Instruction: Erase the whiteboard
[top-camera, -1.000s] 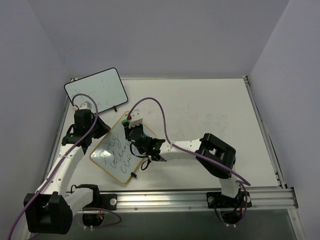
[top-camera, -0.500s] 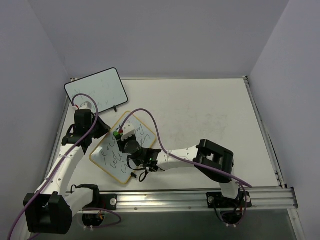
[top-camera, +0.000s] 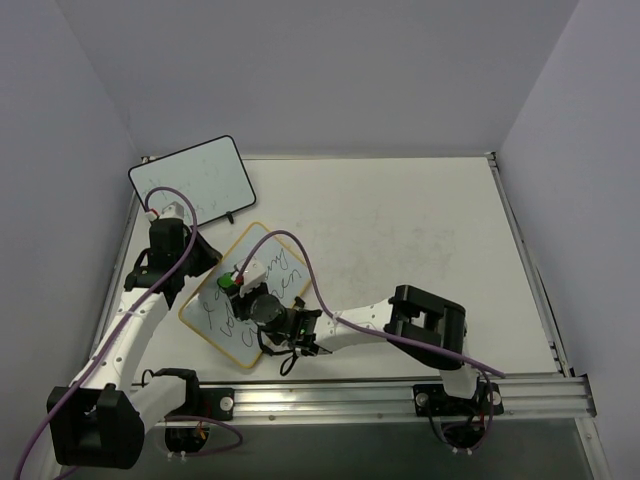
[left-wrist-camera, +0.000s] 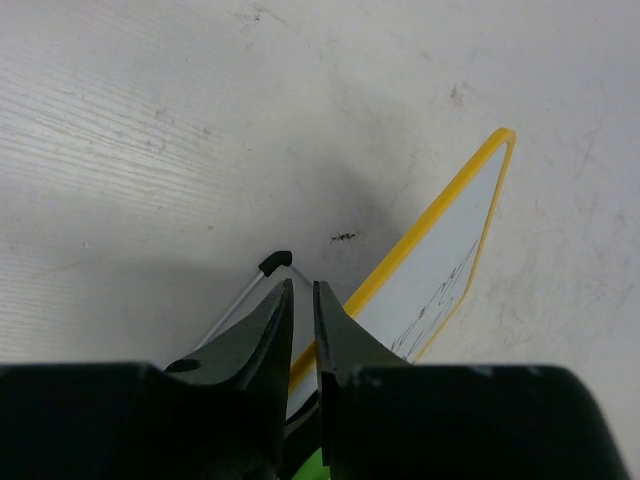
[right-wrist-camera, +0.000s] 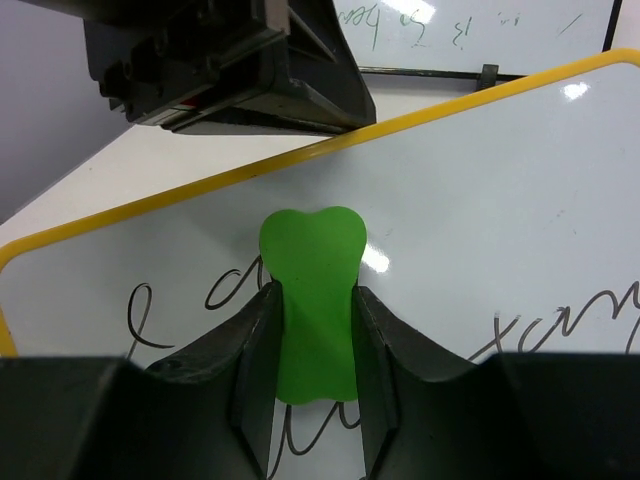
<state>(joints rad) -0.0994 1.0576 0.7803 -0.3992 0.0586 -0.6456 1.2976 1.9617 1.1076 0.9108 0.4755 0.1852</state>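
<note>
The whiteboard (top-camera: 272, 262) with a yellow rim stands tilted on the table, covered with black handwriting. My right gripper (top-camera: 232, 284) is over its left part and is shut on a green eraser (right-wrist-camera: 310, 265). The eraser rests on the whiteboard (right-wrist-camera: 480, 230) among the written strokes, close to the rim. My left gripper (top-camera: 197, 262) is at the board's left edge. In the left wrist view its fingers (left-wrist-camera: 272, 315) stand almost together, with the board's yellow rim (left-wrist-camera: 440, 215) running under them.
A second whiteboard (top-camera: 190, 180) with a black rim lies at the table's back left corner; it also shows in the right wrist view (right-wrist-camera: 470, 30). A thin metal leg with a black tip (left-wrist-camera: 273, 262) lies just ahead of my left fingers. The white table (top-camera: 400, 230) stretches to the right.
My right gripper has slid the eraser from the board's upper end down and left across the writing. The left arm has not moved.
</note>
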